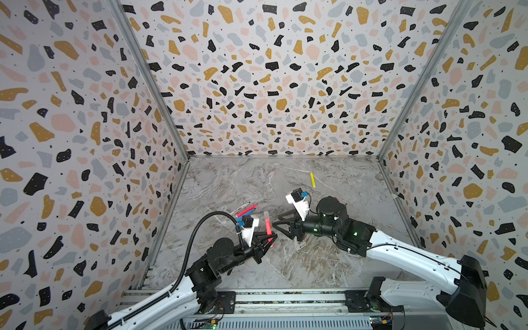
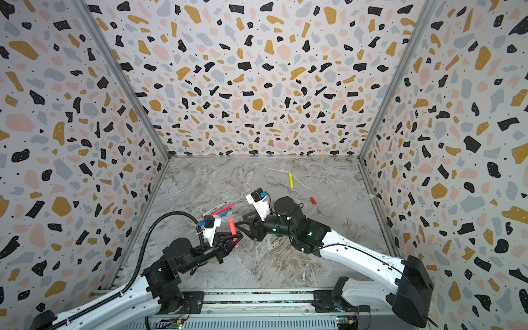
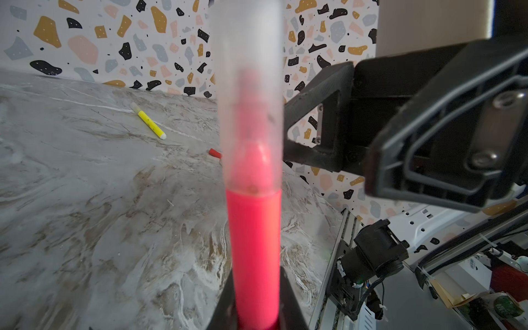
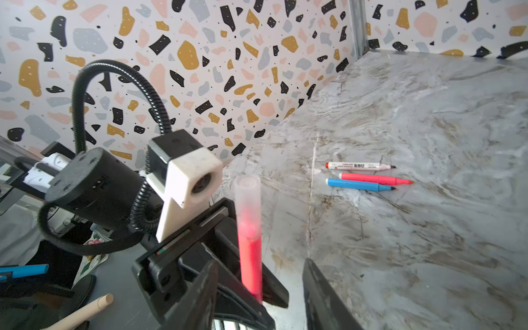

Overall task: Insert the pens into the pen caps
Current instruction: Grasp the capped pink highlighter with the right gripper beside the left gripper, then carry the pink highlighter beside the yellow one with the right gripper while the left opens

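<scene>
Capping work at lower centre of both top views: my left claw (image 1: pixel 271 237) clenches the pink-red pen (image 1: pixel 268 227) near upright by its lower barrel, a frosted cap (image 1: pixel 266 215) already over its tip. My right claw (image 1: pixel 276 221) hangs just beside the cap, jaws parted, holding nothing. To finish well, I judge, the cap wants a straight push along the barrel, never sideways, against a firm left grip. Three bare-tipped pens (image 1: pixel 247 210) lie left of centre; a red cap (image 2: pixel 313 200) waits at right.

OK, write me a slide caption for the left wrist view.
Left end effector gripping a capped pink pen, right end effector alongside; yellow pen and red cap on the table behind.
</scene>
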